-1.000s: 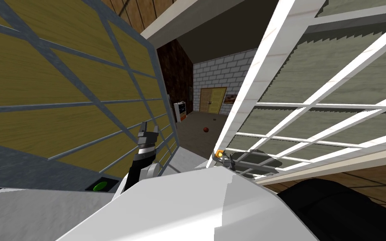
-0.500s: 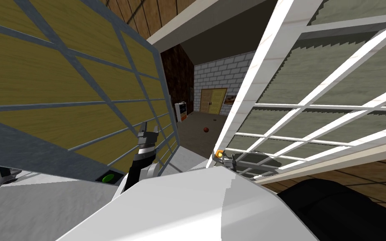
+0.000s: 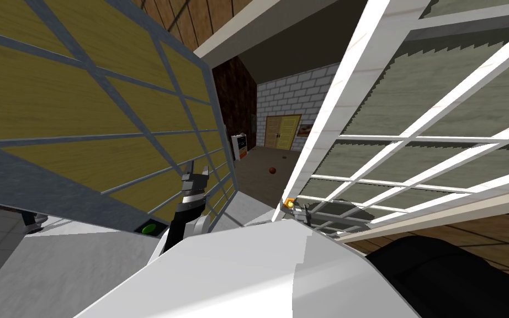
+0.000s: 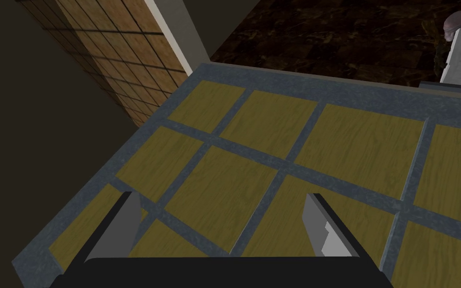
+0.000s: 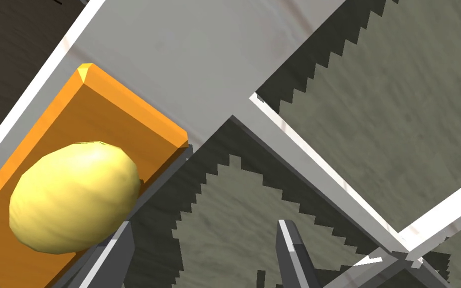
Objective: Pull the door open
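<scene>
The door (image 3: 82,110), olive-yellow panels in a blue-grey lattice frame, fills the upper left of the head view and stands ajar, with a green knob (image 3: 148,228) at its lower edge. The left gripper (image 4: 222,197) hovers before its panels, fingers spread, grasping nothing. Lower centre, the right gripper (image 5: 205,224) is likewise released, just beside a yellow knob (image 5: 74,195) on the orange plate (image 5: 119,125) of a white-framed door (image 3: 413,138). Far centre, a white shelf unit (image 3: 238,147) holds something orange.

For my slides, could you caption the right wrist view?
Open right gripper beside the yellow knob on the white door.
</scene>
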{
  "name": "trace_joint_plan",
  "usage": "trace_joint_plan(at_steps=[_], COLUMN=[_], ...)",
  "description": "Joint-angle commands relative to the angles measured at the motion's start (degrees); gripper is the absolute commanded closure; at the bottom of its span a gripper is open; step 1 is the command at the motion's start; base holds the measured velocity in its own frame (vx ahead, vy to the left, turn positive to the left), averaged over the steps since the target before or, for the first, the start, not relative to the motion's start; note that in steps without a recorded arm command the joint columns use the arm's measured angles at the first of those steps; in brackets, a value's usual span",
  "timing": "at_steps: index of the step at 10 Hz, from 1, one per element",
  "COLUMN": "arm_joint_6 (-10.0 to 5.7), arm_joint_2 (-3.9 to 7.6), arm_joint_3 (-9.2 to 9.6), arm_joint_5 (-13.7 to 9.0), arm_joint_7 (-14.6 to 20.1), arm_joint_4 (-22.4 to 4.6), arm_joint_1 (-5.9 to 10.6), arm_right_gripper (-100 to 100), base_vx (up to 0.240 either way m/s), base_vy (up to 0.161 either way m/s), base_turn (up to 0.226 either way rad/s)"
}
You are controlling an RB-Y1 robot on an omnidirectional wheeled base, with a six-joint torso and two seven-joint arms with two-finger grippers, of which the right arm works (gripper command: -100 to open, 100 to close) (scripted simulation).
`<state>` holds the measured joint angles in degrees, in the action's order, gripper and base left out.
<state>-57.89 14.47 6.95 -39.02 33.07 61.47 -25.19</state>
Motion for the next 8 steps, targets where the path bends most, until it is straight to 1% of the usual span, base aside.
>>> trace_joint_plan(at_steps=[1, 2, 3, 4, 5, 6, 7, 8], arm_joint_6=[0.22, 0.12, 0.12, 0.01, 0.01, -0.09, -0.09, -0.2], arm_joint_2=[-0.71, -0.5, -0.5, -0.28, -0.28, -0.05, -0.05, 0.18], arm_joint_3=[1.66, 2.38, 2.38, 3.13, 3.13, 3.9, 3.9, 4.69], arm_joint_5=[0.16, -0.67, -0.67, -1.53, -1.53, -2.41, -2.41, -3.31], arm_joint_7=[1.27, 3.34, 3.34, 5.47, 5.47, 7.67, 7.67, 9.91], arm_joint_4=[0.85, 0.95, 0.95, 1.06, 1.06, 1.18, 1.18, 1.29], arm_joint_1=[0.4, 0.45, 0.45, 0.51, 0.51, 0.57, 0.57, 0.63], arm_right_gripper=[-100, -100, -100, -100, -100, -100, -100, -100], base_vx=[-0.045, -0.053, -0.04, -0.046, -0.04, -0.06, -0.05, -0.057], base_vy=[0.002, 0.02, 0.019, -0.005, -0.016, 0.008, -0.003, 0.0], base_turn=[0.04, 0.025, 0.013, 0.053, 0.025, 0.057, 0.012, 0.037])
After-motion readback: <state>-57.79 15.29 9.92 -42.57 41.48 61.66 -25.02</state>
